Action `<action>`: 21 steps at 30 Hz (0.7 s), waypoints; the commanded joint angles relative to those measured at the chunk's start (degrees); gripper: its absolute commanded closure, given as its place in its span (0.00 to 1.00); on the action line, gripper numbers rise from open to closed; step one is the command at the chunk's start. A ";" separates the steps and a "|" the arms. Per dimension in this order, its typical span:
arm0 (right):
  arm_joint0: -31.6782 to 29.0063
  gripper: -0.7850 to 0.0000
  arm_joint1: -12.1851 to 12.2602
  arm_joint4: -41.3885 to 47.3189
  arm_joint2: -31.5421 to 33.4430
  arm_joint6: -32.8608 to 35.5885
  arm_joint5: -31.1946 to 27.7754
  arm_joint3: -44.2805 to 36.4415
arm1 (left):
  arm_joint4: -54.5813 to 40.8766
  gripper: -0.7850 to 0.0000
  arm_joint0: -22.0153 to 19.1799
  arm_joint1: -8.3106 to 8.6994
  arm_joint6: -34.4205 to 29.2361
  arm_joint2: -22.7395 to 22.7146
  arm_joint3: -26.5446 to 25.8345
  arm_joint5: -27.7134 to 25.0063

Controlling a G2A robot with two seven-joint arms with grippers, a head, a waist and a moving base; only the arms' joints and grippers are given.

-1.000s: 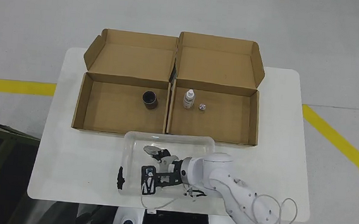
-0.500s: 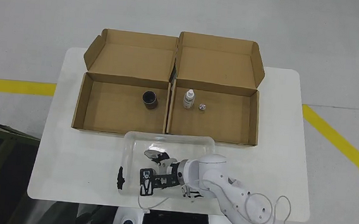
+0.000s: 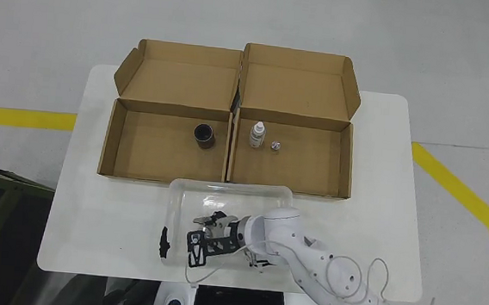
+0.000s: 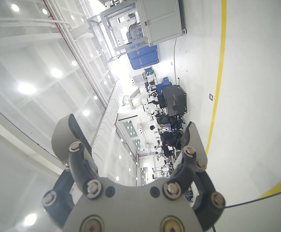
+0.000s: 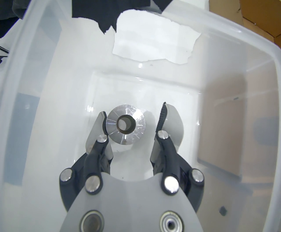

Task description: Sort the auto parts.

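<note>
Silver flanged part [image 5: 136, 123] lay on the floor of the clear bin [image 3: 233, 187], at the worktop's [image 3: 382, 163] 6 o'clock edge. Right gripper [image 5: 132, 116] jaws stood wide astride it, one jaw just beside its rim, the other apart. Left gripper [image 4: 131, 120] jaws were wide, holding nothing, aimed out across the room.

No writing, label or number is legible — anywhere.

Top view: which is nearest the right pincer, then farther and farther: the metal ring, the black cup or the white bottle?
1. Metal ring, in the clear tub, between the right pincer fingers.
2. Black cup, in the left box.
3. White bottle, in the right box.
</note>
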 commanded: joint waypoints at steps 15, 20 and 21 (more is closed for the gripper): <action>1.16 1.00 0.29 5.77 1.91 -1.04 -2.99 -2.84 | 0.00 0.00 0.00 0.00 0.00 0.00 0.00 0.00; 0.85 1.00 0.83 8.45 4.12 -2.40 -3.87 -5.07 | 0.00 0.00 0.00 0.00 0.00 0.00 0.00 0.00; 0.73 1.00 0.95 9.19 4.69 -2.79 -3.99 -5.47 | 0.00 0.00 0.00 0.00 0.00 0.00 0.00 0.00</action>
